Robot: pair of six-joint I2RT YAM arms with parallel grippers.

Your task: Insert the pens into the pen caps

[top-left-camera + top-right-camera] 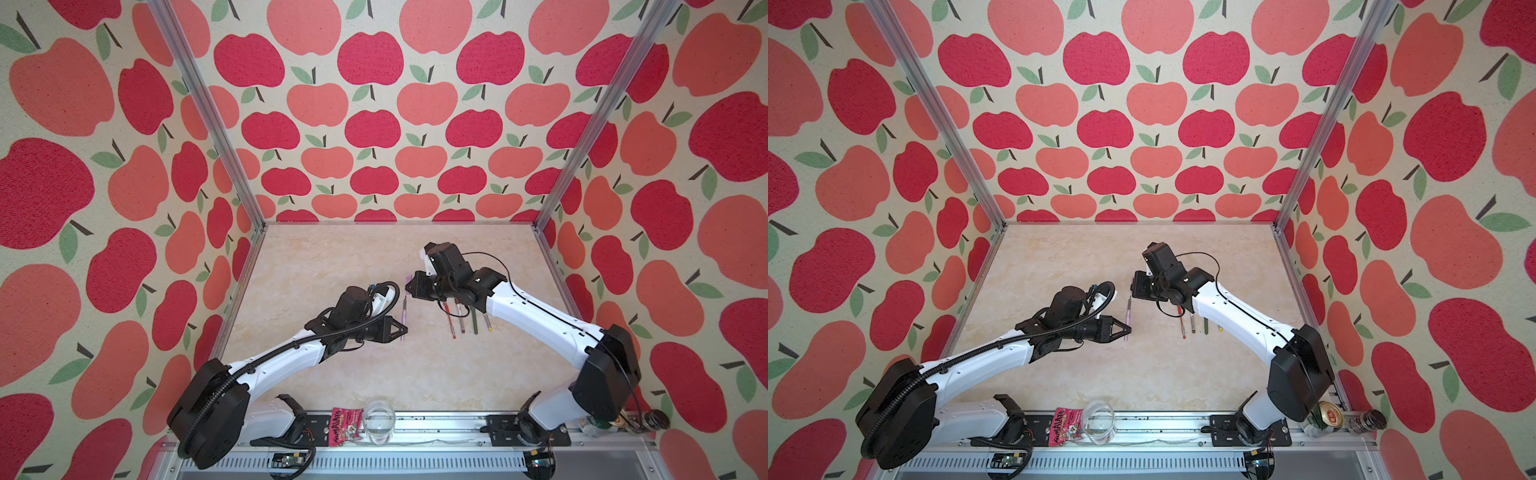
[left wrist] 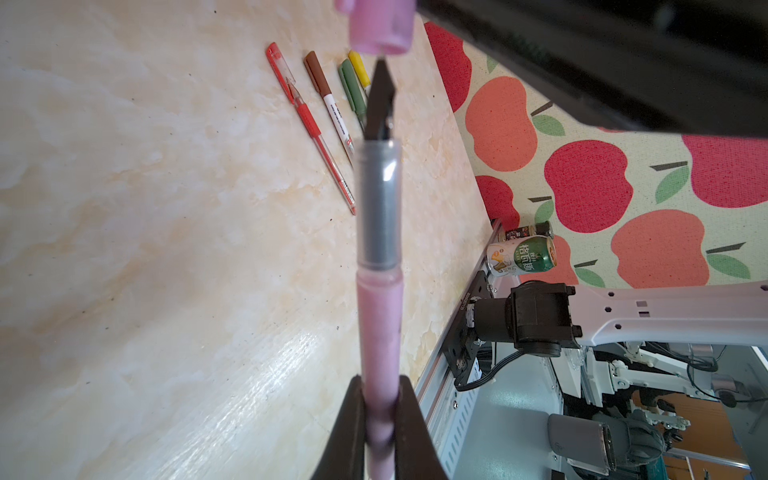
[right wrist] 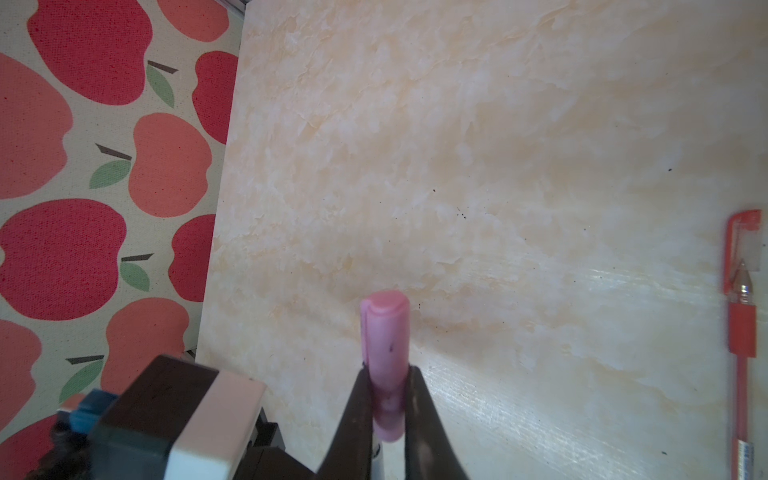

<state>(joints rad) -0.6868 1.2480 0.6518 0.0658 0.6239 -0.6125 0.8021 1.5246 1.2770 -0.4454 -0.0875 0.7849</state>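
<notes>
**Pink pen aimed nib-first at its cap**

A red pen (image 2: 311, 124), a brown-capped pen (image 2: 328, 104), a green pen (image 2: 353, 91) and a yellow-capped pen (image 2: 359, 68) are laid side by side on the table (image 1: 332, 374), partly covered by the right arm in both top views. A snack packet (image 1: 345, 426), a glass (image 1: 379, 420), a can (image 1: 1323, 417) and a bottle (image 1: 1366, 422) are lined along the front rail.

The lilac-pink pen (image 2: 380, 332) is clamped by its barrel in the left gripper (image 2: 380, 386) over mid-table. Its long axis is run toward the back wall, with the dark nib pointed at the pink cap (image 3: 386, 345). That cap is clamped in the right gripper (image 3: 386, 374), just beyond the nib. Whether they touch cannot be told.
</notes>
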